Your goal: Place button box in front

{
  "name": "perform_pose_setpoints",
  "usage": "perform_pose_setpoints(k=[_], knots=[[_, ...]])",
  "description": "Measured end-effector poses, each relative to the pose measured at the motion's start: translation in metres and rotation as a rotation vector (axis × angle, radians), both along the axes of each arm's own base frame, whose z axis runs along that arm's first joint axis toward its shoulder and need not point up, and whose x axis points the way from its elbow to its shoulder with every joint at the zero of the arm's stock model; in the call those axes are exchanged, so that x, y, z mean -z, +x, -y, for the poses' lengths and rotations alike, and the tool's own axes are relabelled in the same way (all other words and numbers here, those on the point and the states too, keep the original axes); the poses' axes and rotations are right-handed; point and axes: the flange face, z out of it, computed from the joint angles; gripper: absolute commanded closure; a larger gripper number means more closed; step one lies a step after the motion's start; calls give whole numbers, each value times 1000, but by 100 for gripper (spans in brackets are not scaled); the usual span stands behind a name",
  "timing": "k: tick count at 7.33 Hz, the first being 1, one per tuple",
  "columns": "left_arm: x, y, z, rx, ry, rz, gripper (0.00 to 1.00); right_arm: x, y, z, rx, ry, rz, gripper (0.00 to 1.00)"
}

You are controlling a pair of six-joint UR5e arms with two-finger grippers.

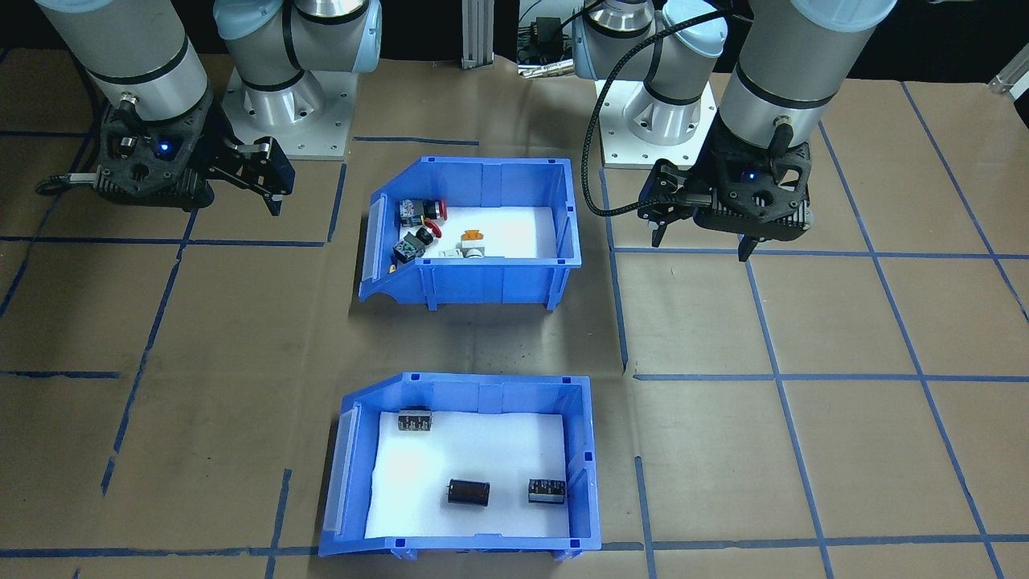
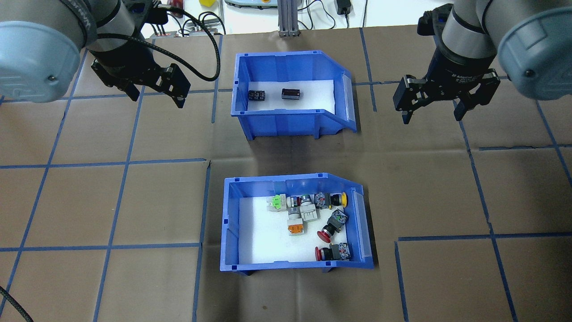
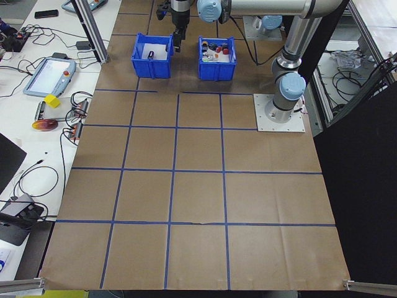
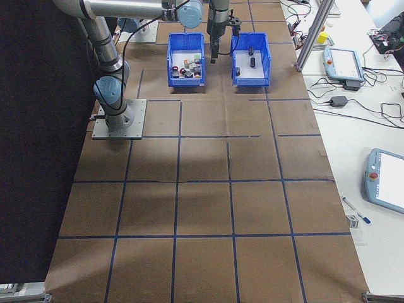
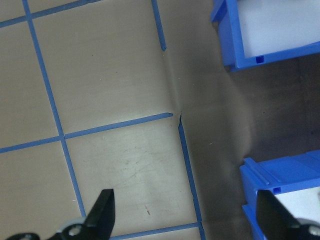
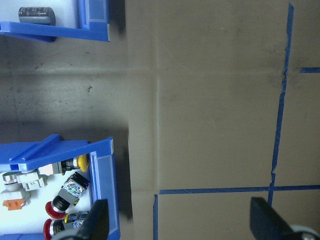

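While the button box point(image 2: 295, 228) is sitting lower centre, both the left gripper point(image 2: 154, 91) and the right gripper point(image 2: 435, 109) are hanging released, empty.

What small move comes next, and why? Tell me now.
Probably bring the right end effector down toward the near blue plastic button box's right wall. Both end effectors, the left one too, hang open and empty, and the box sits untouched, nearer the robot than the capacitor bin.

The button box point(image 2: 230, 237) is glossy blue plastic lined with matt white foam point(image 2: 263, 237). The surface point(image 2: 111, 201) is matt brown paper, creased, with blue tape lines point(image 2: 129, 161).
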Motion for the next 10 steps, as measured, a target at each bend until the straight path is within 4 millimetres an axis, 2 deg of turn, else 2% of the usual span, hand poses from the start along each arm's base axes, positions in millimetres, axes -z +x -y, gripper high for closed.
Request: perform_pose_setpoints(k=[7,10], knots=[[0,0,0,0,0,0,1,-1,-1,2,-11,-13,0,0],[0,0,0,0,-1,0,1,-1,0,12,-17,-29,-2,0]])
